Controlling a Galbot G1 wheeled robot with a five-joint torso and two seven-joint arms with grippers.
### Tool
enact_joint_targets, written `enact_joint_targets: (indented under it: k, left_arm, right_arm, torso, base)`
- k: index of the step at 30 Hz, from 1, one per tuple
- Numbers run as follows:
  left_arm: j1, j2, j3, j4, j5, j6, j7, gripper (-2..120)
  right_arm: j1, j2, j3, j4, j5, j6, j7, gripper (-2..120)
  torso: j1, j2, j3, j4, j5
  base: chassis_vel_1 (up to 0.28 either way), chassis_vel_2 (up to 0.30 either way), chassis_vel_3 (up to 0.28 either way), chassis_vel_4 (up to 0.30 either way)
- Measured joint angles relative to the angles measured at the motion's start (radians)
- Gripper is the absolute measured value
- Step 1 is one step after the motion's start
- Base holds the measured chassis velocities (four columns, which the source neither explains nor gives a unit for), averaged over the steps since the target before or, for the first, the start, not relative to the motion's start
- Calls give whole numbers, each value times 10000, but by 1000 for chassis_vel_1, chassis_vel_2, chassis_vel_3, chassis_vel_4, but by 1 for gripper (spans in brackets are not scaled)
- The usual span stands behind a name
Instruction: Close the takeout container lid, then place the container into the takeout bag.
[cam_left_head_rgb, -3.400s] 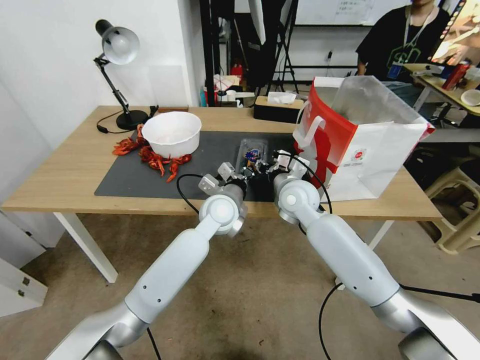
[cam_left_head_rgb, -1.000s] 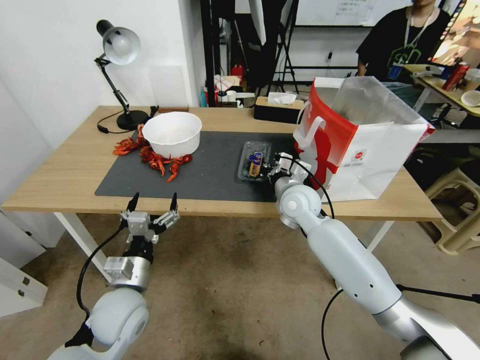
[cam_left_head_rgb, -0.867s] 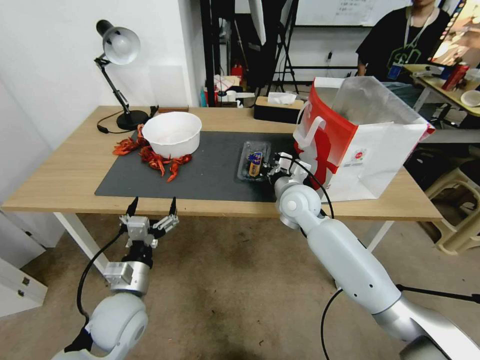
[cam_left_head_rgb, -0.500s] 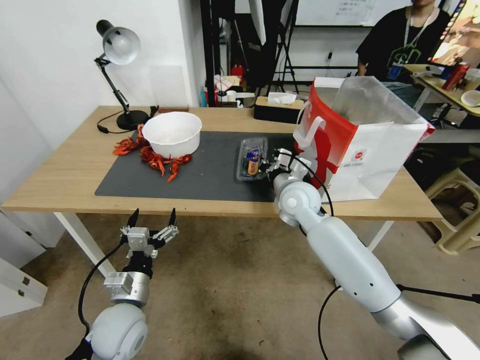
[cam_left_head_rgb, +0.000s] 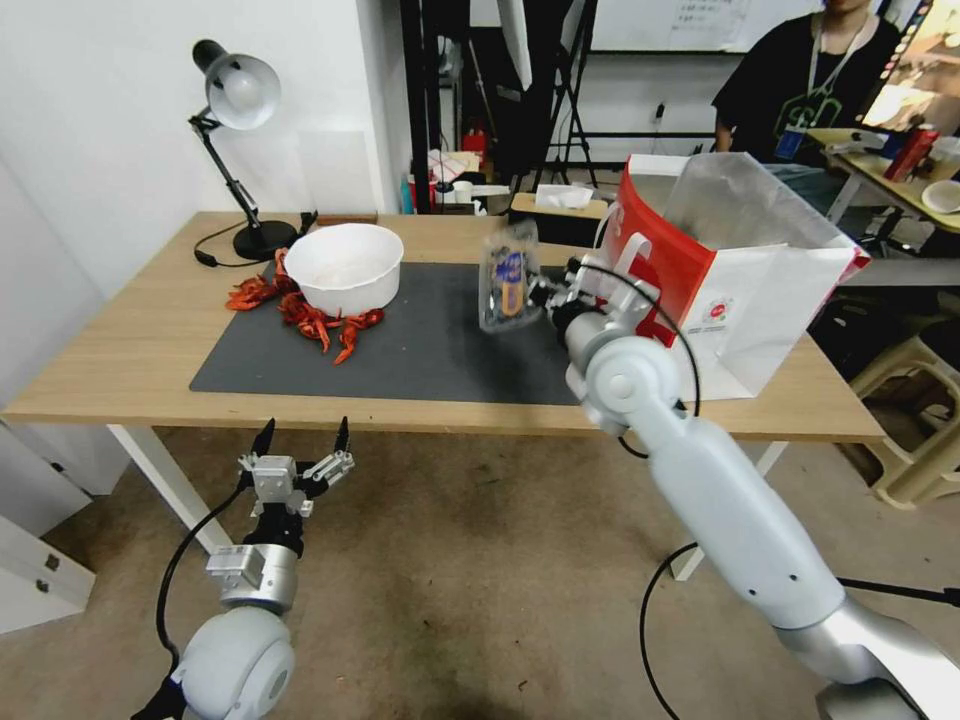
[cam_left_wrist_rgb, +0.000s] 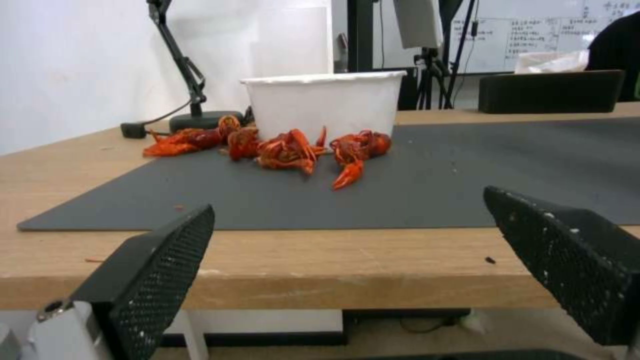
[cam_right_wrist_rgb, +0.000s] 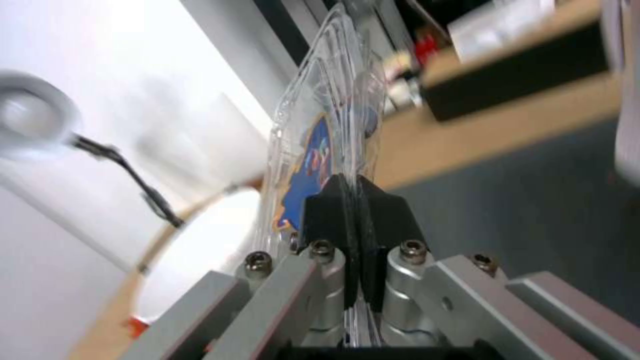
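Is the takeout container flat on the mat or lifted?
Lifted: the takeout container hangs tilted on edge above the mat, pinched by the right gripper.

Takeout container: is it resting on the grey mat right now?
No, the right gripper holds the takeout container tilted in the air above the mat.

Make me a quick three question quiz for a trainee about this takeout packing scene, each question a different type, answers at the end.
1. True or false: the takeout container is lying flat on the dark mat.
2. Which gripper holds the container? A) left gripper B) right gripper C) neither
3. Fill in: red crayfish lie around the base of the white ____.

Key
1. False. It is lifted off the mat, tilted on edge, beside the takeout bag.
2. B. Its fingers are pinched on the container's edge; the left gripper is held open in front of the table edge.
3. bowl.
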Motion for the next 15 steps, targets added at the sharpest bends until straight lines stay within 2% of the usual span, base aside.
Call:
enact_joint_targets:
  k: [6, 11, 15]
  left_arm:
    - [-71, -6, -9, 40, 5, -3, -8, 100]
    - [-113, -30, 16, 53, 31, -7, -11, 100]
    - [-159, -43, 43, 67, 63, -26, -14, 100]
  right_arm:
    - [574, -329, 993, 1083, 581, -396, 649, 0]
    - [890, -522, 1682, 1219, 651, -639, 946, 0]
    - [1032, -964, 2845, 1089, 705, -914, 1193, 0]
  torso:
    - [0, 0, -1, 1, -1]
    - [0, 0, 0, 1, 1]
    - [2, 0, 0, -1, 2]
  base:
    - [0, 0, 0, 0]
    - [0, 0, 0, 0]
    - [0, 0, 0, 0]
